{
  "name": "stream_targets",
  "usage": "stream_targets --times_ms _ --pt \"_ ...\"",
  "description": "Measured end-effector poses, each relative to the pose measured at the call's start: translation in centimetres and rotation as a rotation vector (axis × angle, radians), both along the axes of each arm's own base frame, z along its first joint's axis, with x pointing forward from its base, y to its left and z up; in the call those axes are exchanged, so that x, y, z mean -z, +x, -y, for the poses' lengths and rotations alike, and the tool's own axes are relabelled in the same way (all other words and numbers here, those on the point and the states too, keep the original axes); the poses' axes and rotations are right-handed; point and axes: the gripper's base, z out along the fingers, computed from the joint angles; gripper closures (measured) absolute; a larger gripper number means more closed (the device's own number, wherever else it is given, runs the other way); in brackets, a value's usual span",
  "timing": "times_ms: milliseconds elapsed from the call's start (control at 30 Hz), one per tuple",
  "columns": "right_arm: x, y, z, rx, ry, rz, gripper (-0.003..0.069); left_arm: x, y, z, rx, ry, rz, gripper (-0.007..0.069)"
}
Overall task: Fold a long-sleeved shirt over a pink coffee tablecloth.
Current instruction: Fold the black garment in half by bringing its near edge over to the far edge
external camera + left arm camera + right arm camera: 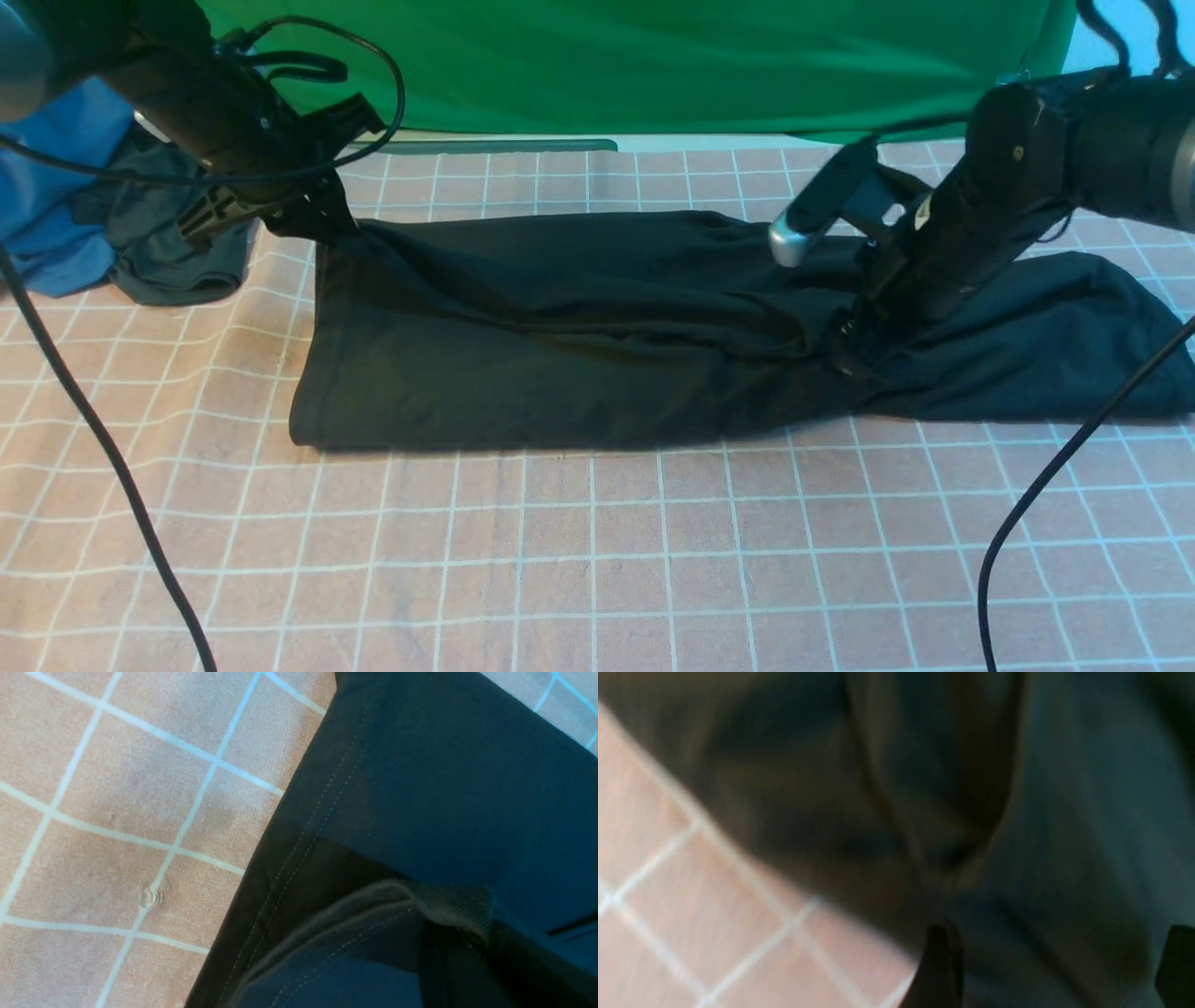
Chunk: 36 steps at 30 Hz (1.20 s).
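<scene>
The long-sleeved shirt [579, 327] lies black and folded lengthwise across the pink coffee tablecloth [597, 560], with a sleeve or shoulder part spreading to the right [1046, 345]. My left gripper [313, 224] is shut on the shirt's far left corner, and the fabric rises toward it. In the left wrist view a ribbed cuff edge [455, 907] and stitched hem [299, 844] bunch at the jaws. My right gripper [851, 350] hovers just over the shirt's right part, where the cloth puckers. It stands open, fingertips [941, 961] wide apart over dark fabric [1087, 835]. No logo shows.
A bright green cloth [635, 65] hangs along the back. A blue garment [47, 187] and a smaller dark grey one [168, 252] are bunched at the far left. Black cables [93, 439] [1055, 485] trail over the tablecloth on both sides.
</scene>
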Motion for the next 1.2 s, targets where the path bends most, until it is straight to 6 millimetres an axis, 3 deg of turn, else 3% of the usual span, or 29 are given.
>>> stream_targets --times_ms 267,333,433,567,600,933,1200 --pt "1.7 0.8 -0.4 -0.008 -0.004 0.018 0.0106 0.0 0.0 0.0 0.001 -0.001 0.001 0.0594" --pt "1.9 0.8 -0.6 -0.013 -0.004 0.02 0.016 0.0 0.0 0.0 0.001 -0.001 0.001 0.0594" --pt "1.8 0.9 -0.6 -0.013 0.001 0.036 0.0286 0.0 0.0 0.0 0.001 -0.001 0.001 0.0594" --pt "1.4 1.1 -0.6 -0.012 0.008 0.059 0.0543 0.0 0.0 0.0 0.001 -0.001 0.002 0.0594" --pt "1.3 1.1 -0.6 -0.012 0.009 0.066 0.0573 0.0 0.0 0.0 0.001 -0.001 0.002 0.0594" --pt "-0.3 2.0 -0.3 -0.023 0.013 0.142 0.058 -0.1 0.2 0.0 -0.016 -0.007 0.025 0.0594" --pt "-2.4 3.7 0.4 0.007 0.036 0.224 0.058 -0.7 1.1 -1.6 -0.097 -0.02 0.116 0.0594"
